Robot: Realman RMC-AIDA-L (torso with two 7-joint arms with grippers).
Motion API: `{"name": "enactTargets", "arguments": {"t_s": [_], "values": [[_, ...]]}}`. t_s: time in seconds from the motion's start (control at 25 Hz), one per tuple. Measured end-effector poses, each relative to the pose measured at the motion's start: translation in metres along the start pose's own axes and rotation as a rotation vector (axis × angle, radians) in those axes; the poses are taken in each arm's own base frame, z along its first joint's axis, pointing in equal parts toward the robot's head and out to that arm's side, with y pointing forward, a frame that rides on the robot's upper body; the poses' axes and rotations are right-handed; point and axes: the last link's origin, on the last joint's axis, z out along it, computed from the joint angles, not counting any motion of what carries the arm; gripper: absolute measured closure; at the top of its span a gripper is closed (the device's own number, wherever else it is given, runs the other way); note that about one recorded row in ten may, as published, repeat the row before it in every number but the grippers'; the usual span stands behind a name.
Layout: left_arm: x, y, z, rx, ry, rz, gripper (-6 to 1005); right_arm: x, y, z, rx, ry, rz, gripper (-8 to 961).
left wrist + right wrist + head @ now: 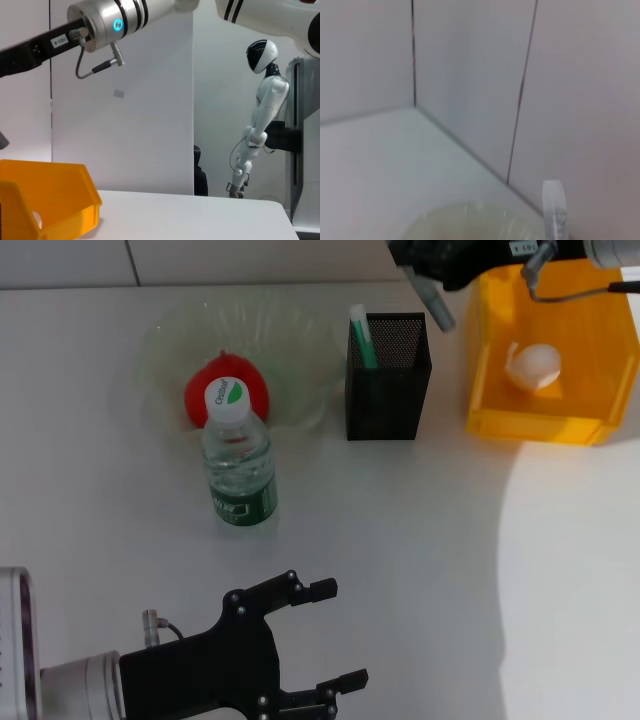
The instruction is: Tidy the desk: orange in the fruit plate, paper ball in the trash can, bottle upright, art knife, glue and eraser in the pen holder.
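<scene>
Head view: right gripper [437, 302] hovered over the far edge of the desk, between pen holder and bin.
Whether its fingers were parted or closed on anything could not be told. Just beside it stood the black mesh pen holder [388, 380] with a green-and-white stick [362, 337] upright inside, and the yellow plastic trash bin [545, 355] at the far right corner held the white crumpled paper ball [533, 366]. Left of the holder, the clear glass fruit plate [290, 340] carried a red-orange round fruit [226, 395]; the clear plastic water bottle with a white-green cap [238, 460] stood upright just in front of it. At the near edge of the white desk [420, 570], the left gripper [331, 635] rested with its black fingers spread.
</scene>
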Motion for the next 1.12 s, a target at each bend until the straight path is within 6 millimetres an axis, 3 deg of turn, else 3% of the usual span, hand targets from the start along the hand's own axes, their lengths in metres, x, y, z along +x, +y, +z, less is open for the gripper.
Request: {"name": "enactTargets", "arguments": {"t_s": [0.16, 0.56, 1.12], "values": [[0.0, 0.0, 0.0, 0.001, 0.0, -0.002, 186, 0.012, -0.01, 0.021, -0.005, -0.108, 0.016, 836], [0.0, -0.001, -0.001, 0.006, 0.0, -0.001, 187, 0.039, -0.018, 0.063, -0.001, -0.067, 0.02, 838], [0.0, -0.001, -0.002, 0.01, -0.001, -0.001, 187, 0.056, -0.013, 0.068, -0.041, -0.086, 0.054, 749]]}}
